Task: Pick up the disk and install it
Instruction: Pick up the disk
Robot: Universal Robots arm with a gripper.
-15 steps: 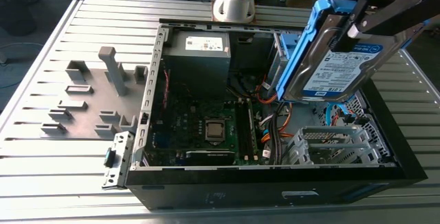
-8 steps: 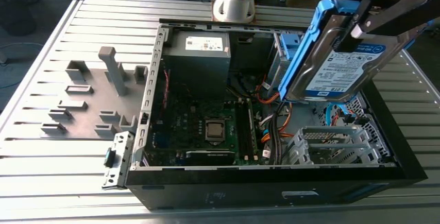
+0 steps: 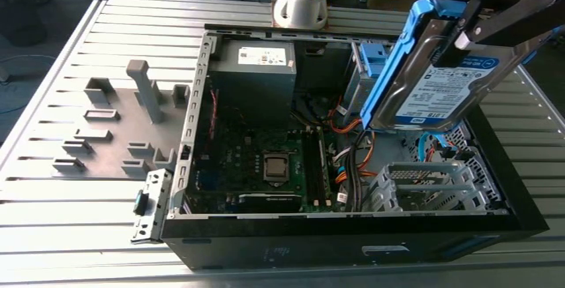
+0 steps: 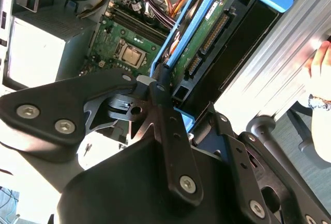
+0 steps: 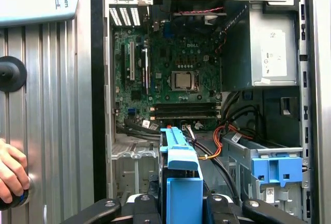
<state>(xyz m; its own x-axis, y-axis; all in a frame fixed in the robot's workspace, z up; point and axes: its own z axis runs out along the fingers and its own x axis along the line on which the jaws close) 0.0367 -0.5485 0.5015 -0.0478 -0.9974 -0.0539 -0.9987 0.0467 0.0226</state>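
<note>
Disk (image 3: 441, 76) clamped in tool (image 3: 472, 33), fingers closed on its flat faces, tilted above open PC case (image 3: 353, 235) near exterior view's right wall; drive cage (image 3: 424, 185) open below.

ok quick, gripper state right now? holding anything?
Gripper: shut on the disk, held on edge in the air above the open computer case.

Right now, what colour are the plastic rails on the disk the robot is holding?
Bright blue, framing the silver disk held in the gripper; clearest in the exterior view.
</note>
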